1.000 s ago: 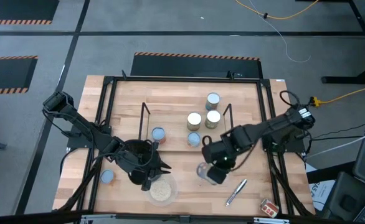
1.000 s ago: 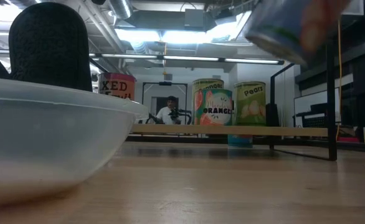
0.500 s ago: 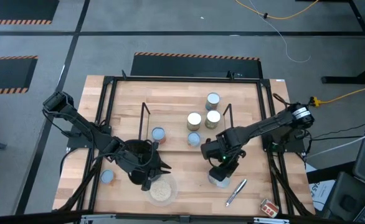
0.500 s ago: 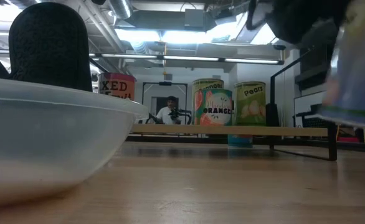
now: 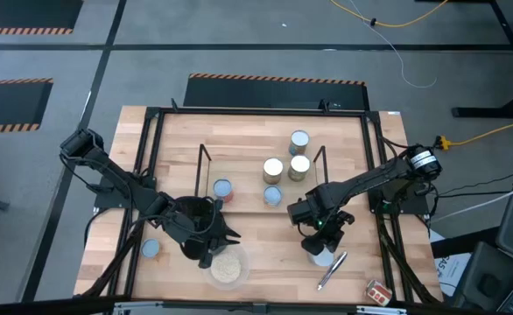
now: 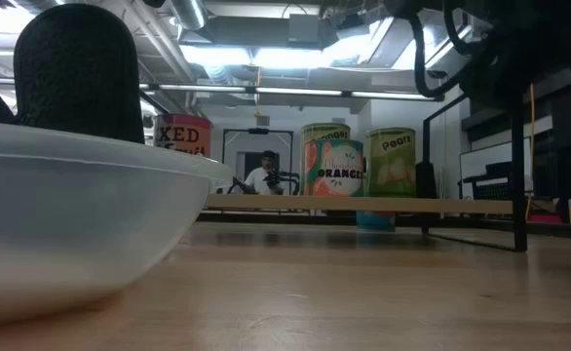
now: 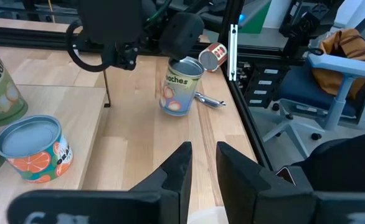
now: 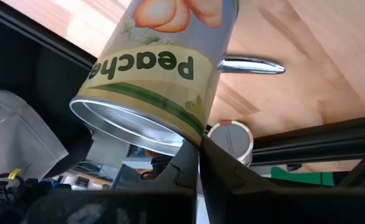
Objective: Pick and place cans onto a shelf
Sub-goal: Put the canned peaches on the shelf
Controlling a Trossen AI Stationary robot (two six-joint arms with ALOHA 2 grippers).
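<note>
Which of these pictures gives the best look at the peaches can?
The left wrist view: the peaches can shows whole, tilted, near the right claw. The right wrist view crops it, the high view shows only its top, and the low view misses it.

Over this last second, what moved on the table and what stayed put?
The right end effector carried the tilted peach-labelled silver tin from beside the wire-and-wood shelf toward the table's front edge, near the silver pen; whether the tin is still gripped is unclear. The left end effector, the clear plastic bowl and the other tins stayed put.
</note>
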